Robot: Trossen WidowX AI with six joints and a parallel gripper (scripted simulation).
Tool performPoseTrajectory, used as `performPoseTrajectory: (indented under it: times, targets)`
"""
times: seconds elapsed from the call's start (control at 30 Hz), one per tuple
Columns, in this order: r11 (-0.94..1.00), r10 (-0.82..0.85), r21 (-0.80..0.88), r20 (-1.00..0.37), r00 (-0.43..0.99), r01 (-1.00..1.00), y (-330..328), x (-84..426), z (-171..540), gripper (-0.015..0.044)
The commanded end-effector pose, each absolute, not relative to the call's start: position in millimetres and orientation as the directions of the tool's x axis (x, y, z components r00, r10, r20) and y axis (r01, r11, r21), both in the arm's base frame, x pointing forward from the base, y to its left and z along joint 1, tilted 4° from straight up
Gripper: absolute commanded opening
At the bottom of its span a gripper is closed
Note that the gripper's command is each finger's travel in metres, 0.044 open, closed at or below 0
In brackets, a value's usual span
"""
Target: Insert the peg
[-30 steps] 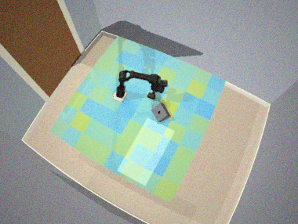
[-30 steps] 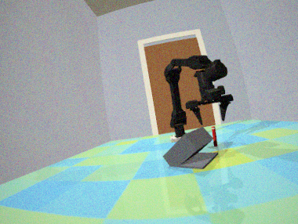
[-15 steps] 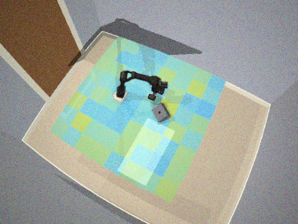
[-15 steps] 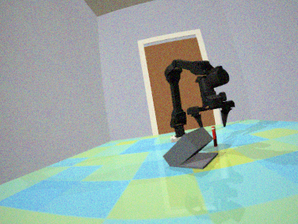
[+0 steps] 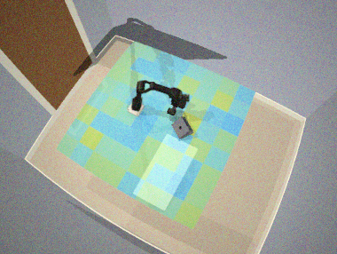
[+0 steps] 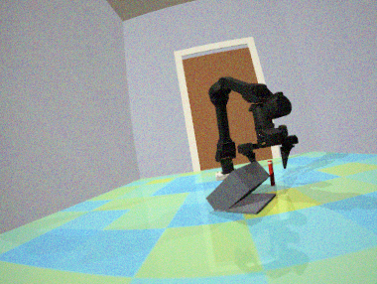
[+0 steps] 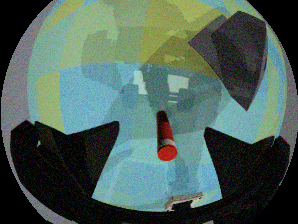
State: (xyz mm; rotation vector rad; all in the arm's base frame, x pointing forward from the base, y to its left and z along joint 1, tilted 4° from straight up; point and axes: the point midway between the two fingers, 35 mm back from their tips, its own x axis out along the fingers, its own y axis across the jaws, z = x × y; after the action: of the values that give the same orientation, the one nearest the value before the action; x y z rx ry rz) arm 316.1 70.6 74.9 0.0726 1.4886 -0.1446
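A slim round red peg stands upright on the table, with a pale band near its top and a darker lower end. In the top view I cannot make it out. The grey sloped panel stands beside it. Its hole shows as a dark dot in the top view; the hole is hidden in the other views. My gripper is open and empty, pointing down over the peg. In the wrist view the peg appears between the two spread fingers, touching neither.
The panel's flat base plate lies on the patchwork table. The arm's pale base is on the side of the peg away from the panel. A low pale rim borders the wider surface.
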Motion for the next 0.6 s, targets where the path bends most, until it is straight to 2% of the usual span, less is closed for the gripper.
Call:
performPoseTrajectory:
  times: [0.0,0.1,0.57]
  targets:
    - [0.99,-0.049,-0.039,-0.996,0.07,0.136,70.4,314.8,67.5,0.044]
    - [0.99,-0.049,-0.039,-0.996,0.07,0.136,70.3,314.8,66.4,0.044]
    - [0.989,-0.052,-0.042,-0.996,0.073,0.142,70.1,315.5,69.7,0.0072]
